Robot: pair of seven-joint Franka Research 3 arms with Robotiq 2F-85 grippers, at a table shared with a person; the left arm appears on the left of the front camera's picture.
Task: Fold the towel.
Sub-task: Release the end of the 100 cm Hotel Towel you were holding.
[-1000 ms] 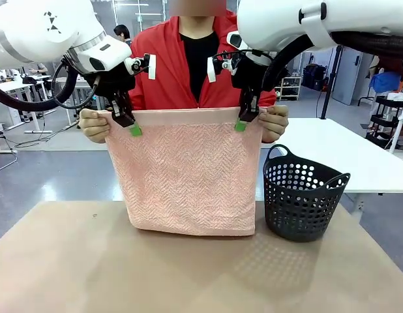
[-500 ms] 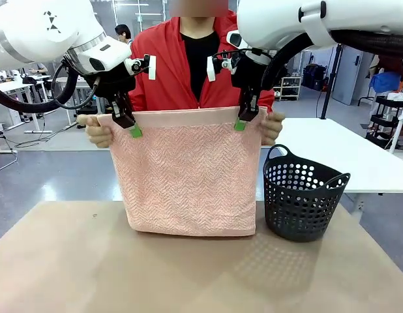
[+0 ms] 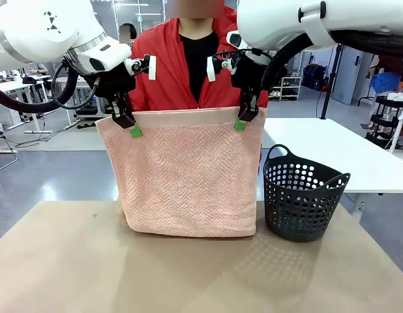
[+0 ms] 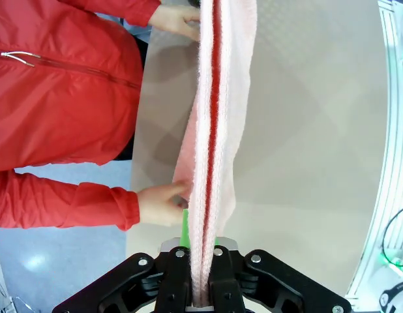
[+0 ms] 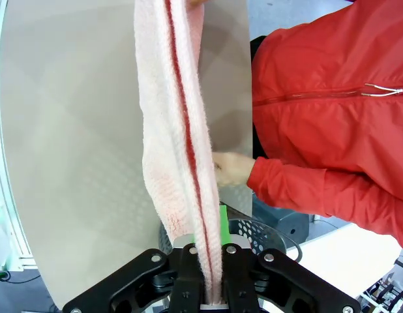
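Observation:
The salmon-pink towel hangs doubled over the table, its lower fold touching the tabletop. My left gripper is shut on its top hem near the left corner. My right gripper is shut on the hem near the right corner. In the left wrist view the towel runs edge-on out of the closed left gripper. The right wrist view shows the towel the same way in the right gripper. The person's hands are behind the towel, close against it.
A dark perforated basket stands on the brown table just right of the towel. The person in a red jacket stands directly behind it. A white table lies at the back right.
The person's hands have let go of the towel's top corners and drawn in behind it. Both grippers keep their hold and have not moved.

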